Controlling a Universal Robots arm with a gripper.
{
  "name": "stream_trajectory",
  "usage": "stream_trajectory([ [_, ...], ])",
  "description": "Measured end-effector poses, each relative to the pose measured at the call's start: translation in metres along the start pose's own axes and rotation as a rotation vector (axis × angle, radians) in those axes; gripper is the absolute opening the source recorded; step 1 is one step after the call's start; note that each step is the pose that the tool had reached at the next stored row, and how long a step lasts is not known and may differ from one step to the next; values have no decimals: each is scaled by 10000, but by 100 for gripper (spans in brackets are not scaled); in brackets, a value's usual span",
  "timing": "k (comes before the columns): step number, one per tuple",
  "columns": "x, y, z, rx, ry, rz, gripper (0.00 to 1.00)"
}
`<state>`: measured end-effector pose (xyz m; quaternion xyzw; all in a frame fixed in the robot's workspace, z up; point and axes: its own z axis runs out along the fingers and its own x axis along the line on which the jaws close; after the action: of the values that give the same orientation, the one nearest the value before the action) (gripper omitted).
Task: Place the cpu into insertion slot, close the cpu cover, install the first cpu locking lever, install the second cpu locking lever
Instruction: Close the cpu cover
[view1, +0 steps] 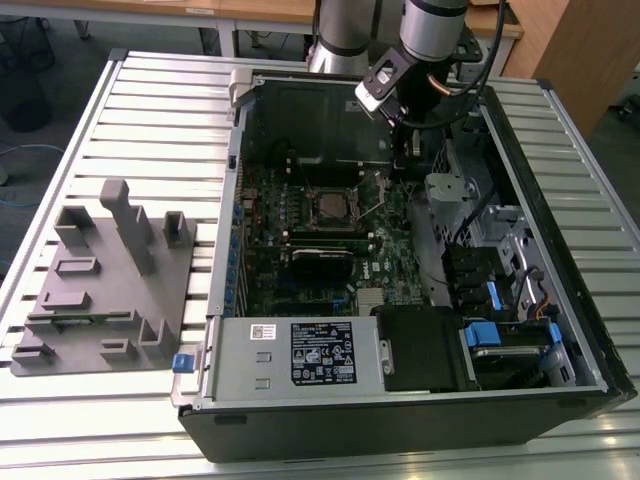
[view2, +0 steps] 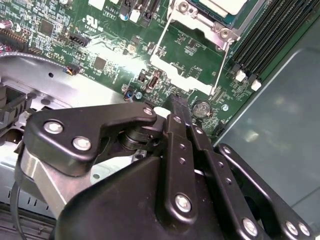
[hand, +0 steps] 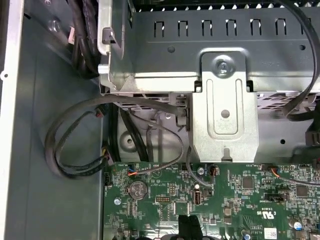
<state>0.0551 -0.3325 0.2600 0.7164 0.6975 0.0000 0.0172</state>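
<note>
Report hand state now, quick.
Hand: closed, fingers together, nothing held, over the motherboard.

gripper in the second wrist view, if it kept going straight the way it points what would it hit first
Most likely the green motherboard: the gripper aims at the patch of board beside the coin battery. Depth is unclear, so the exact spot is a guess.

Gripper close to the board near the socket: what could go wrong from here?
1. The gripper hangs low over the board; its tip may strike small parts or the battery beside it.
2. A thin lever lies free beside the socket; the shut tip could slip off or bend it.
3. Loose cables near the board edge might snag the arm.
</note>
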Motion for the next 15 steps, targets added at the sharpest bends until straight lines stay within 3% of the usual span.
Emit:
stream_trajectory([
  [6,0,6,15,-1,2,-1,10],
  [15,3,24,108,0,-3,-1,10],
])
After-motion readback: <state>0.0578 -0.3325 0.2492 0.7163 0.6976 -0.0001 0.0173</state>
